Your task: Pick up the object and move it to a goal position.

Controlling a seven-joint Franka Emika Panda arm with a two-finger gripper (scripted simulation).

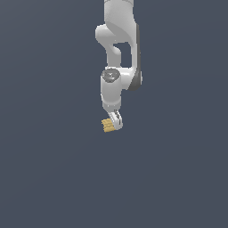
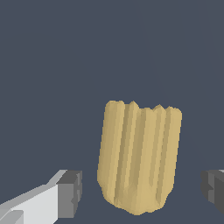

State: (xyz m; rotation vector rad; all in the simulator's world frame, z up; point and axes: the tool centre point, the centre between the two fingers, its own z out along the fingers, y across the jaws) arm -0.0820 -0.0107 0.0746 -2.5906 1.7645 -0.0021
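The object (image 2: pixel 139 157) is a small yellow-tan block with ribbed sides. In the wrist view it stands between my two fingers, with a gap on each side between it and the dark pads (image 2: pixel 71 192). My gripper (image 2: pixel 142 193) is open around it and does not touch it. In the exterior view the object (image 1: pixel 107 126) shows at the tip of the white arm, partly hidden by the gripper (image 1: pixel 114 121), which points down over it.
The white arm (image 1: pixel 116 58) comes down from the top of the exterior view. The surroundings are a plain dark grey-blue surface (image 1: pixel 53 169) with no other objects in view.
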